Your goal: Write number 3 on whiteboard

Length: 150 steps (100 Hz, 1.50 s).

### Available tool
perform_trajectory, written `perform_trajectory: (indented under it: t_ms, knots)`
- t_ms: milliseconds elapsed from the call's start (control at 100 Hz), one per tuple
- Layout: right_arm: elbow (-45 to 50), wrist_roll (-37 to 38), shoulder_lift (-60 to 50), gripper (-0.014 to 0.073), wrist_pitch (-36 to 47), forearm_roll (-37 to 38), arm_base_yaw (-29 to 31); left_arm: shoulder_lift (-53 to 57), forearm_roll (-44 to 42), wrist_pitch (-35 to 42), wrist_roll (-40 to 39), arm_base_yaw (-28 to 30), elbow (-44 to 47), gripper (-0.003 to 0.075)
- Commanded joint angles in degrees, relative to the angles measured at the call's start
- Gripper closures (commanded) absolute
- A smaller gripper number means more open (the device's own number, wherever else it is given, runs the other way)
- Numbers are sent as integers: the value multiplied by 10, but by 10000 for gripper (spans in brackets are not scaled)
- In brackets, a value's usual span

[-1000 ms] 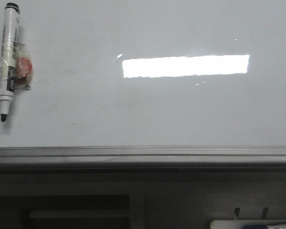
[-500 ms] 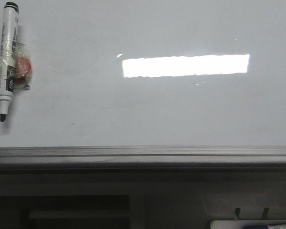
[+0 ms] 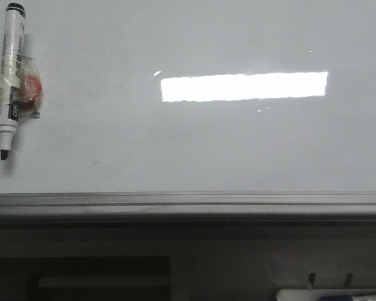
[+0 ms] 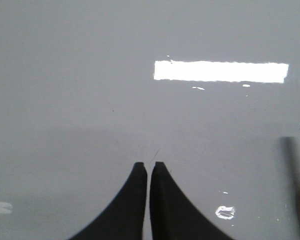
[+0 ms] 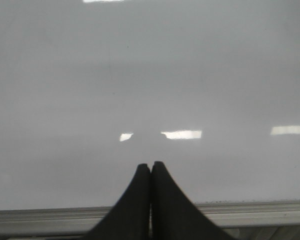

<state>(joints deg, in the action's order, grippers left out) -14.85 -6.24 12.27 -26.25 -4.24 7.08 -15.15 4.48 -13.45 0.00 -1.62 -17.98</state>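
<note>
Front view: the whiteboard lies bare, its grey frame edge along the near side; a marker rests by the left edge, uncapped tip toward the frame. No 3 is drawn.

Left wrist view: the left gripper hovers over the board, fingertips nearly together, holding nothing.

Right wrist view: the right gripper, pressed together and empty, sits above the frame edge.

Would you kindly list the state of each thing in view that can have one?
Whiteboard: blank, no 3 written yet.
Marker: lying flat at the board's left, uncapped, tip bare, untouched.
Left claw: shut, empty, over bare board.
Right claw: shut, empty, near the board's frame.
</note>
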Motion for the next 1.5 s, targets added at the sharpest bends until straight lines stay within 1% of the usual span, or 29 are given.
perform_trajectory:
  t_ms: [0, 30, 50, 80, 100, 110, 150, 200, 230, 340, 420, 530, 590, 670, 750, 880, 940, 1010, 1100, 1250, 1350, 1490]
  knots:
    - [-21, -2, 11, 655, 37, -4, 1, -27, 5, 53, 0, -4, -23, 650]
    - [-21, -2, 11, 655, 38, -4, 1, -35, 5, 62, 0, -4, -23, 576]
    - [-21, -2, 11, 655, 38, -4, -1, -38, 5, 69, 0, -4, -23, 540]
    - [-21, -2, 11, 655, 41, -4, -4, -45, 5, 82, 0, -4, -23, 444]
    - [-21, -2, 11, 655, 42, -4, -7, -50, 5, 94, 0, -4, -23, 405]
    - [-21, -2, 11, 655, 43, -4, -7, -53, 5, 98, 0, -4, -23, 367]
    - [-21, -2, 11, 655, 48, -4, -9, -60, 5, 125, 0, -4, -23, 272]
    - [-21, -2, 11, 655, 53, -4, -10, -73, 6, 164, 0, -4, -20, 208]
    - [-21, -2, 11, 655, 54, -4, -10, -84, 9, 194, 0, -4, -19, 192]
    - [-21, -2, 11, 655, 55, -11, -10, -125, 1, 267, 0, -9, -18, 225]
    - [-21, -2, 11, 655, 61, -18, -10, -169, -28, 312, 0, -32, -19, 244]
    - [-21, -2, 11, 655, 63, -19, -10, -218, -123, 369, -6, -107, -19, 244]
    - [-21, -2, 11, 655, 63, -19, -10, -240, -120, 381, -7, -159, -19, 247]
    - [-21, -2, 11, 655, 63, -19, -10, -261, -84, 371, -7, -217, -19, 248]
    - [-21, -2, 11, 655, 63, -19, -10, -269, -74, 354, -7, -264, -19, 248]
    - [-21, -2, 11, 655, 64, -19, -10, -270, -57, 330, -7, -312, -19, 248]
    - [-21, -2, 11, 655, 68, -19, -10, -272, -55, 296, -7, -330, -19, 248]
    - [-21, -2, 11, 655, 68, -19, -10, -274, -29, 262, -7, -348, -16, 248]
    - [-21, -2, 11, 655, 69, -19, -10, -274, 2, 251, -7, -361, -1, 248]
    - [-21, -2, 11, 655, 69, -19, -10, -274, 73, 251, -7, -360, 24, 266]
    - [-21, -2, 11, 655, 72, -19, -10, -275, 81, 251, -7, -362, 34, 278]
    - [-21, -2, 11, 655, 76, -19, -10, -304, 86, 264, -7, -364, 34, 279]
